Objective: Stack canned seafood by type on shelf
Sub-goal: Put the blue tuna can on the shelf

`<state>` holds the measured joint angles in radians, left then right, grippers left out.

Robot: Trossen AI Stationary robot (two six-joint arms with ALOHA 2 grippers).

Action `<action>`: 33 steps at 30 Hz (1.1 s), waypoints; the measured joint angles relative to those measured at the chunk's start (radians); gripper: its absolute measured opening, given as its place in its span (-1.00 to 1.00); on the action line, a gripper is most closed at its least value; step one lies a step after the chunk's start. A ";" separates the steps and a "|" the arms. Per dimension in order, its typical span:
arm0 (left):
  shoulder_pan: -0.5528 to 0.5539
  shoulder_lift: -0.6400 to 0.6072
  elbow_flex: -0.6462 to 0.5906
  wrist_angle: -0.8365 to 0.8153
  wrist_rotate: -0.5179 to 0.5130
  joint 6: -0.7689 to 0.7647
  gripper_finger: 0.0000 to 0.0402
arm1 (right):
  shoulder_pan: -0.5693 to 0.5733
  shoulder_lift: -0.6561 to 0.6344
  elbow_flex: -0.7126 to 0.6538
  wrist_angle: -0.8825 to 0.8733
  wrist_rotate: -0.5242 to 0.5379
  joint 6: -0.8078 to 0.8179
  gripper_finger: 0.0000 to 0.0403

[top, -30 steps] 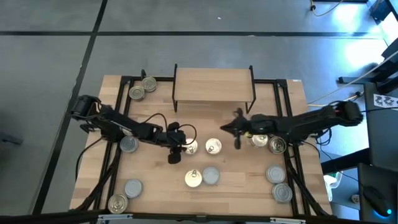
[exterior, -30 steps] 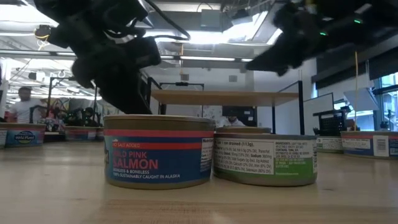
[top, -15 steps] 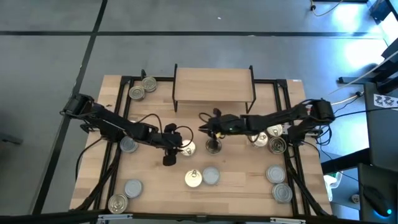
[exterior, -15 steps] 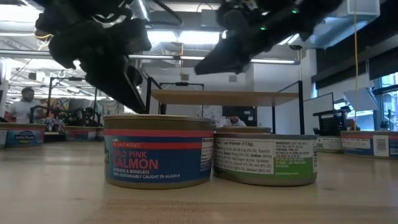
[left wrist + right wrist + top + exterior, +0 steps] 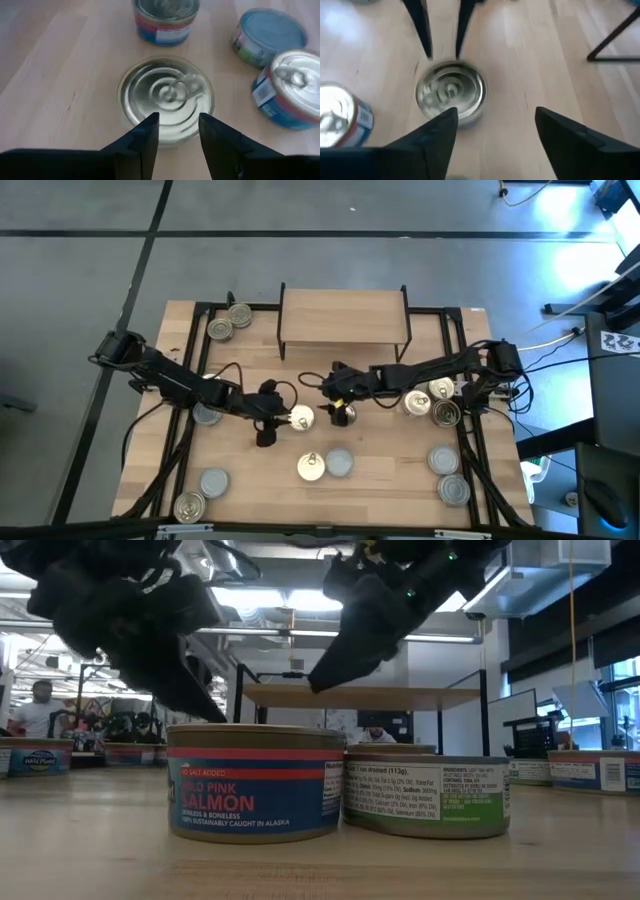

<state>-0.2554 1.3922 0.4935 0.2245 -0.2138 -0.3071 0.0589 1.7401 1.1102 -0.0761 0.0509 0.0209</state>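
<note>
Two gold-topped cans stand at the table's middle, one [image 5: 300, 417] to the left and one [image 5: 345, 416] to the right, both upright on their bases. My left gripper [image 5: 268, 422] [image 5: 176, 131] is open, its fingertips over the near rim of the left can [image 5: 167, 95]; I cannot tell whether they touch it. My right gripper [image 5: 336, 394] [image 5: 492, 125] hangs open above the table's middle. A gold-topped can [image 5: 451, 92] stands ahead of its fingers, with the left gripper's fingers [image 5: 425, 30] behind it. The shelf [image 5: 345, 320] [image 5: 360, 695] stands at the far edge.
A salmon can [image 5: 311, 466] [image 5: 255, 783] and a silver-topped can [image 5: 340, 463] [image 5: 425, 795] stand side by side near the front. More cans stand at the far left [image 5: 228, 323], near left [image 5: 213, 481] and along the right side [image 5: 445, 413], [image 5: 455, 490]. Black frame rails [image 5: 467, 360] run along the table's sides.
My right gripper has swung toward the table's left edge, from beside the cans on the right to over the gold-topped cans at the middle. My left gripper has drawn back a little toward the left edge. No can has moved.
</note>
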 joint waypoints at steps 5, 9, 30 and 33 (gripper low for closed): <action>0.001 0.016 0.002 0.072 -0.005 0.048 -0.33 | 0.000 0.010 -0.001 -0.012 -0.018 0.049 0.41; 0.002 0.060 0.001 0.118 -0.063 0.070 -0.33 | 0.000 0.055 -0.001 -0.004 -0.018 0.052 0.39; -0.015 0.083 -0.152 0.303 -0.092 -0.031 -0.37 | 0.052 0.165 -0.001 0.088 -0.043 0.110 0.38; -0.010 0.083 -0.184 0.358 -0.093 -0.032 -0.40 | 0.052 0.165 0.000 0.112 -0.033 0.105 0.38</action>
<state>-0.2651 1.4750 0.3096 0.5829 -0.3066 -0.3389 0.1111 1.9047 1.1097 0.0358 0.0175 0.1262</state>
